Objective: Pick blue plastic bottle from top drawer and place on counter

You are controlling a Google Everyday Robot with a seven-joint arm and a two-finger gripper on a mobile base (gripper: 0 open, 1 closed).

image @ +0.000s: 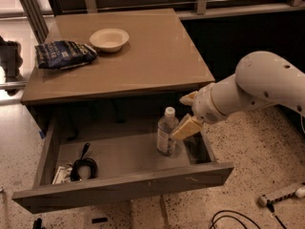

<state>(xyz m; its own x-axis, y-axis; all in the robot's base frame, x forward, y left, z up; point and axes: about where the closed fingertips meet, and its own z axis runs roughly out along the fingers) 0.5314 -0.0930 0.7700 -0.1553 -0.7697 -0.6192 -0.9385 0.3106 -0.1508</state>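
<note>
The blue plastic bottle [167, 131] stands upright in the right part of the open top drawer [124, 185]; it is clear with a white cap and a pale label. My gripper [187, 118] reaches in from the right on a white arm. Its tan fingers [187, 127] are spread, and the lower one lies right beside the bottle's right side. Nothing is held. The tan counter [143, 56] lies above the drawer.
On the counter sit a dark blue snack bag [64, 54] at the left and a white bowl [109, 39] behind it. A black coiled object [82, 166] and a white item lie in the drawer's left end. Cables and a power strip [281, 194] lie on the speckled floor.
</note>
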